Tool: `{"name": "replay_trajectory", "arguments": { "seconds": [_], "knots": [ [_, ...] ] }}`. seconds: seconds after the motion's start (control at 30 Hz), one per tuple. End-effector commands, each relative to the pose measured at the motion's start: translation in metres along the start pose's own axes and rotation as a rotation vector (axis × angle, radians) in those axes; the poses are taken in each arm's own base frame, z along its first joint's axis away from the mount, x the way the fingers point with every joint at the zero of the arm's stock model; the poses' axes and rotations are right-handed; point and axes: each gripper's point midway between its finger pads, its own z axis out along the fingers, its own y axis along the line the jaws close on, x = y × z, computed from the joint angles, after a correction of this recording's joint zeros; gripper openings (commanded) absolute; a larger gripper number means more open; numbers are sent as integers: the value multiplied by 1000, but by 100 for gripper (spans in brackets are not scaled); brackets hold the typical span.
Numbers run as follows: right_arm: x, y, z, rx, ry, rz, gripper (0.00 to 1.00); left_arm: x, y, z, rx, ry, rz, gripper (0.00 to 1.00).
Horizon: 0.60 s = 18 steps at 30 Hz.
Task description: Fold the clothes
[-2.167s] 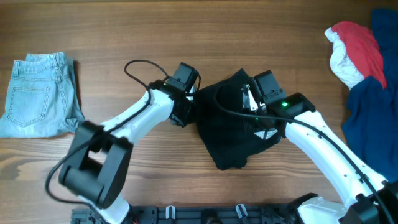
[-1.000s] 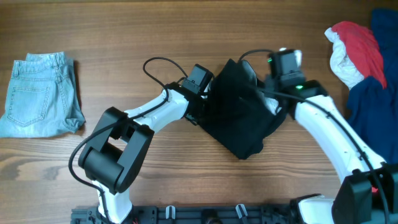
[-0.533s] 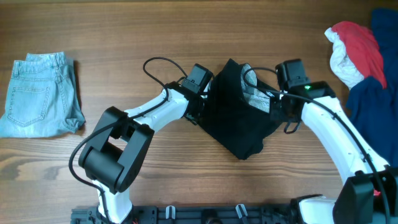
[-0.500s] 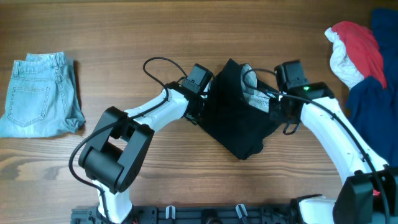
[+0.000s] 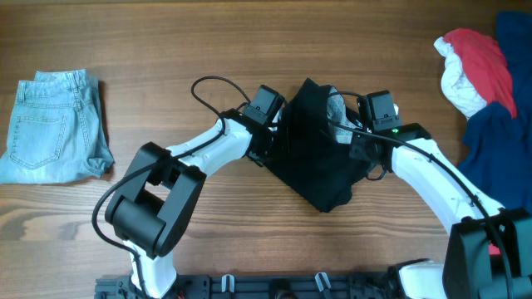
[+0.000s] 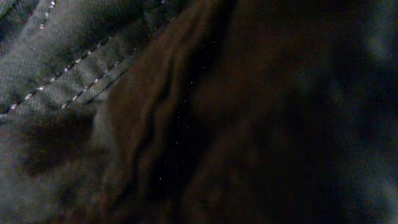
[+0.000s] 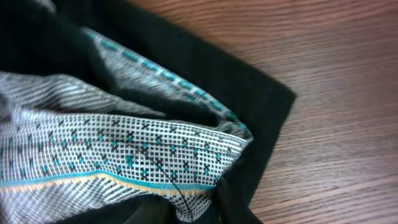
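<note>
A black garment (image 5: 320,162) lies bunched at the table's middle, with a grey patterned lining (image 5: 336,108) showing at its top right. My left gripper (image 5: 270,139) is at the garment's left edge, its fingers buried in cloth. The left wrist view is filled with dark fabric (image 6: 249,124) and a stitched seam (image 6: 62,68). My right gripper (image 5: 366,145) is at the garment's right edge. In the right wrist view the patterned lining (image 7: 112,149) and black cloth (image 7: 255,93) gather toward the jaws, whose tips show at the bottom edge.
Folded light-blue jeans (image 5: 54,124) lie at the far left. A pile of red and white clothes (image 5: 474,62) and a dark blue garment (image 5: 499,158) sit at the right edge. Bare wooden table (image 7: 336,93) lies to the right of the black garment.
My right gripper came down from the garment's top right to its right edge. The patterned lining now shows. The left arm has stayed put for the last second.
</note>
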Motion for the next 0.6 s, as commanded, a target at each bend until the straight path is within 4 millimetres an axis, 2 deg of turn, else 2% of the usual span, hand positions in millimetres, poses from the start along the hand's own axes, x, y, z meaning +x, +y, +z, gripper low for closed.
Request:
{"name": "replay_trajectory", "arguments": {
  "seconds": [0.0, 0.1, 0.2, 0.3, 0.4, 0.57],
  "knots": [
    [-8, -16, 4, 97, -51, 93, 11, 25, 48, 30, -148, 80, -44, 27],
    [-18, -27, 2, 169, -101, 39, 7, 26, 48, 30, -150, 82, -45, 27],
    [-36, -37, -3, 239, -183, -17, 4, 26, 49, 30, -153, 80, -45, 27],
    [-50, -39, -4, 230, -239, 65, 4, 26, 49, 29, -155, 83, -46, 27],
    [-61, -31, -3, 159, -275, 132, 5, 27, 54, 29, -178, 81, -48, 25],
    [-91, -17, -10, 78, -393, 188, 5, 30, 57, 28, -193, 90, -52, 24]
  ]
}}
